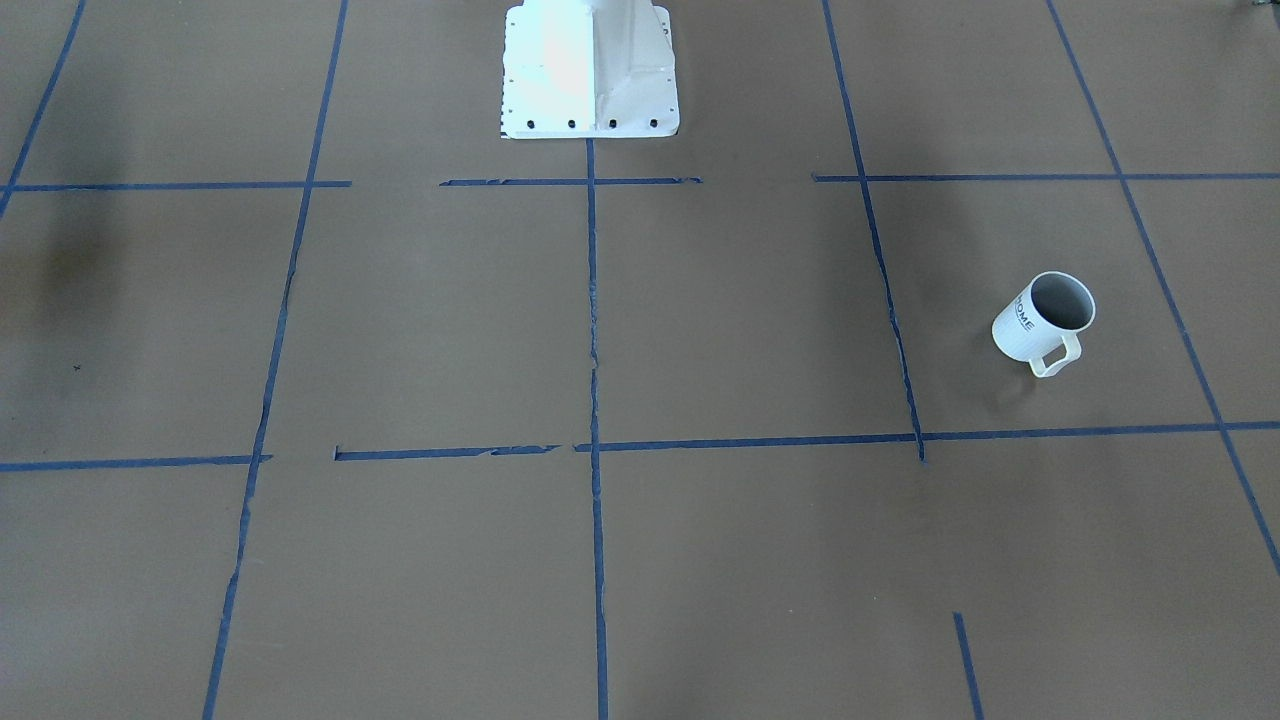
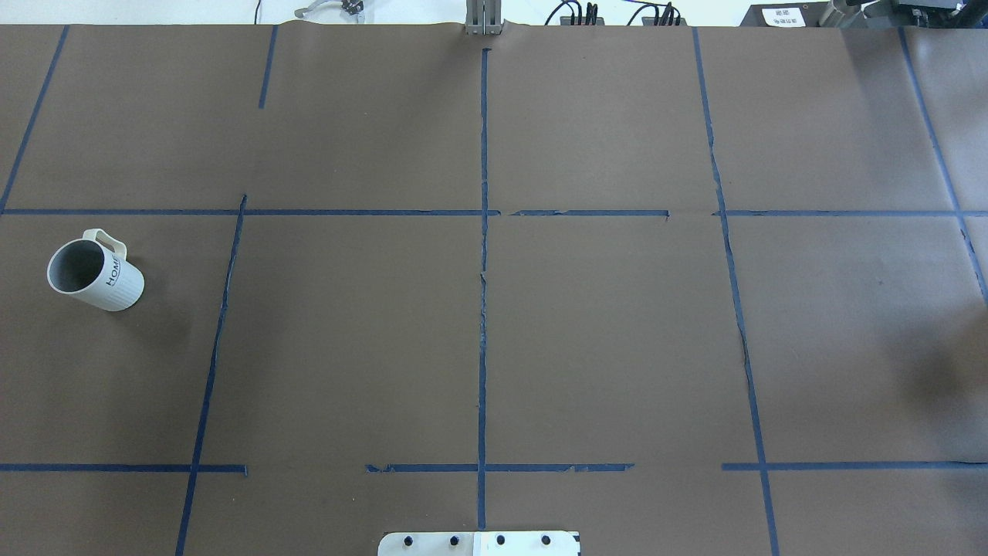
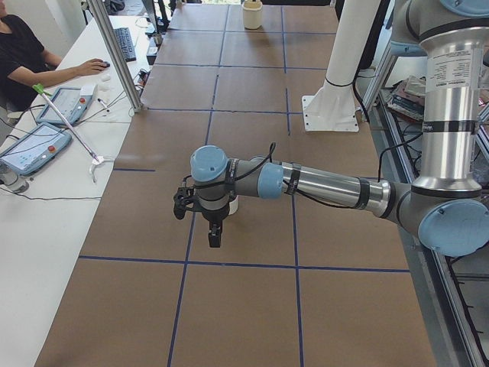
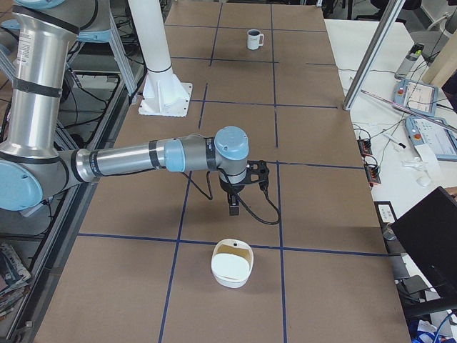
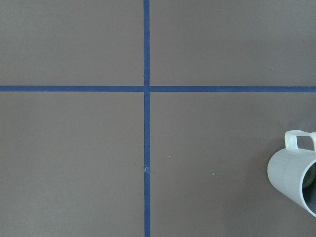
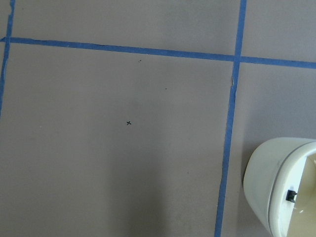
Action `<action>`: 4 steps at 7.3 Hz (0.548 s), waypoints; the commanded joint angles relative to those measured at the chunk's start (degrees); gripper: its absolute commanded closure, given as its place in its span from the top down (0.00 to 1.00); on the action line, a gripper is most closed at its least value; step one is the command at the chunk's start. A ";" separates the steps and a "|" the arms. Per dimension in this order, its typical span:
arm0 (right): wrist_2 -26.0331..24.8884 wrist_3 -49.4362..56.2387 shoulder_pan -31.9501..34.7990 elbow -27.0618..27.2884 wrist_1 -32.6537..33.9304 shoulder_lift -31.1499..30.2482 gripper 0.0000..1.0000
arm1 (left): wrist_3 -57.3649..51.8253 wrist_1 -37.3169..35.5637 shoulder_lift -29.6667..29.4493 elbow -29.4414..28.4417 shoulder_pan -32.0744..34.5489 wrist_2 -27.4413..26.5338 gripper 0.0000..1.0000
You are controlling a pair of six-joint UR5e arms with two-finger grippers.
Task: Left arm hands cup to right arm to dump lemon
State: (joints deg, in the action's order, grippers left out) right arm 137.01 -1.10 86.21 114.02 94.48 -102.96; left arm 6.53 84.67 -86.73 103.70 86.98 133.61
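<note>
The cup stands upright on the brown table, far over on the robot's left side, inside a square made of blue tape lines. It is white with the word HOME on it. Its handle points away from the robot. In the left wrist view a tiny bit of yellow-green shows inside the cup's mouth. That may be the lemon, but it is cut off at the edge. The left gripper hangs above the table, pointing down, higher than the cup and off to its side, and not touching it. I cannot tell how far its jaws are open. The right gripper hangs pointing down at the other end of the table, near a white bowl. I cannot tell about its jaws either. Neither gripper holds anything.
</note>
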 commanded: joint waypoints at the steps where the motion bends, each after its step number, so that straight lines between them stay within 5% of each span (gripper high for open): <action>1: 1.06 0.04 0.02 -0.03 -2.79 -0.13 1.00 | -0.20 2.66 1.37 0.97 2.73 1.90 1.00; 4: 1.16 0.04 -0.07 -0.12 -4.04 -0.13 1.00 | 0.41 2.34 2.27 0.36 2.76 2.09 1.00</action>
State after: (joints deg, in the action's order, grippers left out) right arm 138.10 -1.05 86.21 113.88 90.92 -103.09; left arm 6.57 86.99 -84.70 104.09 89.62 135.56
